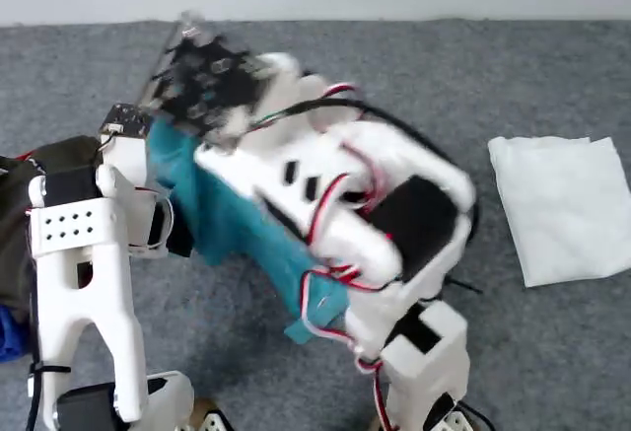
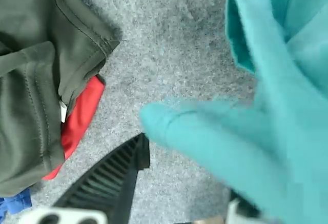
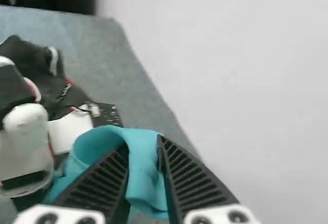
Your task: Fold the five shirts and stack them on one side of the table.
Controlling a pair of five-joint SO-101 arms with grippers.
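Note:
A teal shirt [image 1: 237,224] hangs lifted over the grey table, draped from the upper left down toward the middle. My right gripper [image 3: 143,165] is shut on a fold of the teal shirt [image 3: 102,142]; in the high view the right gripper [image 1: 187,96] is at the upper left, stretched across the table. My left gripper [image 2: 187,183] stands open just above the carpet, with the teal shirt [image 2: 266,111] hanging across it and covering one finger. The other black ribbed finger [image 2: 110,178] is bare. A folded white shirt [image 1: 562,204] lies at the right.
A dark olive shirt [image 2: 36,80] lies crumpled at the table's left, over a red one [image 2: 77,119] and a blue one [image 2: 13,203]. In the high view this pile [image 1: 35,179] sits beside the left arm [image 1: 84,253]. A white wall runs along the far edge.

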